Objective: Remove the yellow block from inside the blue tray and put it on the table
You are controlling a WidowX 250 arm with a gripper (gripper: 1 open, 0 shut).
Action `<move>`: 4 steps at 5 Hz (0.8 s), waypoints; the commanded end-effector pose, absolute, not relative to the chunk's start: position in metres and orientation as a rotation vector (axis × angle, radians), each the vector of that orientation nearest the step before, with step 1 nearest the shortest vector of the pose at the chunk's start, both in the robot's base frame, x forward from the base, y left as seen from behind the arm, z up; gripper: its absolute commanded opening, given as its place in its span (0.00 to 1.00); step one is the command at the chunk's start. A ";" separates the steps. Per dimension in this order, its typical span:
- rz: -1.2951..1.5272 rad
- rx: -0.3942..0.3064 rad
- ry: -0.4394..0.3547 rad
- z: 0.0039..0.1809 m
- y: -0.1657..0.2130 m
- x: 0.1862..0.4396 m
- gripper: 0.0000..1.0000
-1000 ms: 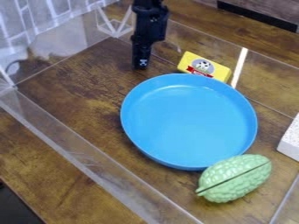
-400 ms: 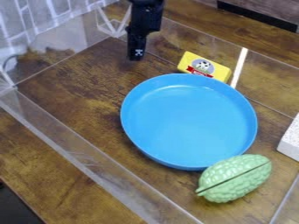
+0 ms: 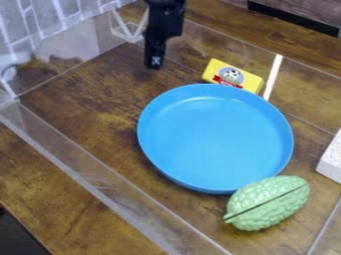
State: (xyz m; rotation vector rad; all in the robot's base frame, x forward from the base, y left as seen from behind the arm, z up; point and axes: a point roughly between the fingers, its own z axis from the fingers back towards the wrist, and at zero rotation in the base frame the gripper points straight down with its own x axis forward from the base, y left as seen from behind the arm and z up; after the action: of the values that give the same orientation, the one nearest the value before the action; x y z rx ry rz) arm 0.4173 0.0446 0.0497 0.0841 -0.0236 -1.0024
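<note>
The gripper (image 3: 158,66) hangs at about eleven o'clock from the blue tray (image 3: 170,164), pointing straight down over bare table (image 3: 94,105), its fingers pressed together with nothing between them. It touches neither block nor tray, and its tip sits close above the wood.

The yellow block (image 3: 229,74) lies flat on the table just outside the tray's rim at about twelve to one o'clock, picture side up. Its long axis runs from ten o'clock toward four o'clock, roughly along the curve of the rim beside it. A pale upright stick (image 3: 273,74) stands just beside the block's right end.

The tray itself is empty. A bumpy green vegetable (image 3: 266,202) rests against the rim at five o'clock. A white object (image 3: 332,157) shows at the right edge, at three o'clock. Clear plastic walls (image 3: 94,189) fence the workspace
</note>
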 end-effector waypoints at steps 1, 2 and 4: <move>-1.055 0.146 -0.094 0.102 0.041 0.414 0.00; -1.072 0.145 -0.090 0.104 0.036 0.413 0.00; -1.117 0.122 -0.073 0.091 0.043 0.408 0.00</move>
State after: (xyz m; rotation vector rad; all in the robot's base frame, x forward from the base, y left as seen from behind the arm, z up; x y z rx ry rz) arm 0.4028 0.0361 0.0559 0.0613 0.0023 -1.1283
